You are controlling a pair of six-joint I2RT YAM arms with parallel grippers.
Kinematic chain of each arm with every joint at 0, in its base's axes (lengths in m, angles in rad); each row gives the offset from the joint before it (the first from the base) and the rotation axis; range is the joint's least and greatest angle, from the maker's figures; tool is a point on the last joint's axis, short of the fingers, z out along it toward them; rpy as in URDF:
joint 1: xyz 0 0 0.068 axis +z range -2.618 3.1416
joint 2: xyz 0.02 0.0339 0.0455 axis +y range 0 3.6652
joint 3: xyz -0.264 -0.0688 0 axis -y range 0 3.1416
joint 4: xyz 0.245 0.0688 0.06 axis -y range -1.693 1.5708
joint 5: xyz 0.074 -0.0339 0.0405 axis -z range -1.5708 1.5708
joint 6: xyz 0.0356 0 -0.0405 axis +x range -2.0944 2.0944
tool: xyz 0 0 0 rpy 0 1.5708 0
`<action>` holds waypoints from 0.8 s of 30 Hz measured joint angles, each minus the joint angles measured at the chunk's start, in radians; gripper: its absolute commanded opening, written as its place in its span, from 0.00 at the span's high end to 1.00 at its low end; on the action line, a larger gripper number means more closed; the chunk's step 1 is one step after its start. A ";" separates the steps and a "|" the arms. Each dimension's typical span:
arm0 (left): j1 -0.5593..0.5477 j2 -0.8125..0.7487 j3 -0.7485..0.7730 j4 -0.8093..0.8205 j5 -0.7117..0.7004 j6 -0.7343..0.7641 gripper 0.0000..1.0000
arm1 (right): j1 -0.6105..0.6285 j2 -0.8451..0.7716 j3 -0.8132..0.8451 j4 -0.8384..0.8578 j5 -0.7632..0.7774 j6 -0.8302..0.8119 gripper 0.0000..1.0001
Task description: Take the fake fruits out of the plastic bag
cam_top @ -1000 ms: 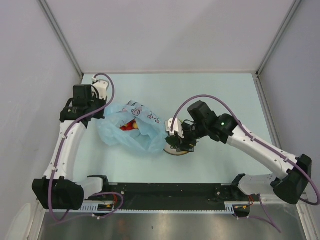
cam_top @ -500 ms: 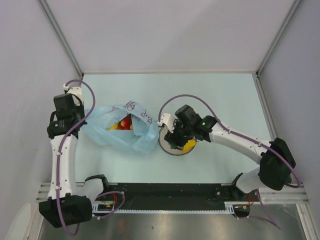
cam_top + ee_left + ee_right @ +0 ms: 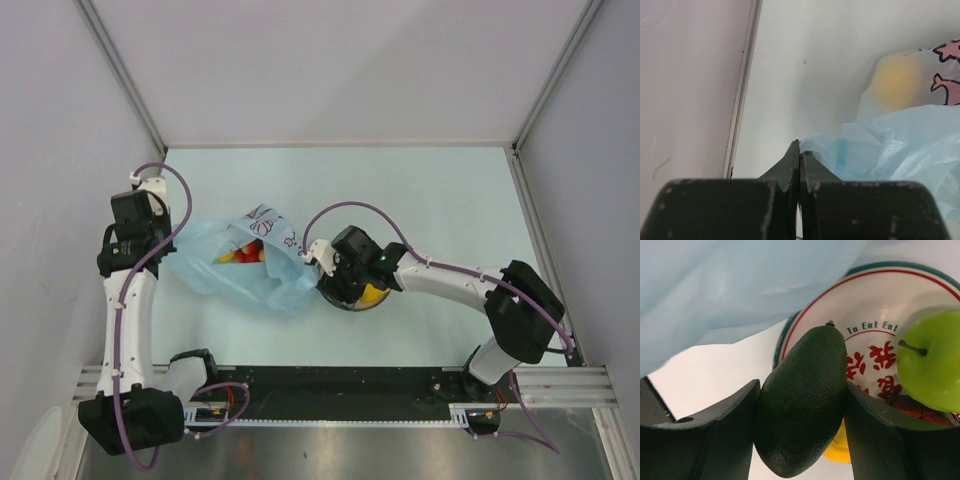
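At the far left of the top view, the left gripper (image 3: 176, 246) is seen at the left edge of the plastic bag (image 3: 232, 282), which is spread crumpled over the pale surface (image 3: 440, 190). In the left wrist view the jaws of the left gripper (image 3: 799, 154) are pressed together, with a thin fold of the plastic bag (image 3: 900, 150) pinched at their tips. A yellowish shape (image 3: 896, 80) is made out through the film further back, but what it is cannot be told. Inside the bag's open mouth some of the fake fruits (image 3: 246, 253), red and yellow, are seen lying together. Just right of the bag, and partly covered by its edge, a round white plate (image 3: 349, 304) with red lettering is set on the surface. The right gripper (image 3: 334, 284) is held over the plate's left side. In the right wrist view the jaws of the right gripper (image 3: 802, 386) are closed on a dark green fruit (image 3: 800, 425), which is gripped across its middle, stem end away from the camera, above the rim of the plate (image 3: 870, 295). On the plate a green apple (image 3: 932, 360) is seen at the right, with a yellow piece (image 3: 838, 448) behind the held fruit.
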 measured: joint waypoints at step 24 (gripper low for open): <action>0.000 0.010 -0.004 0.001 0.085 -0.016 1.00 | -0.009 0.011 0.042 -0.060 -0.011 -0.066 0.02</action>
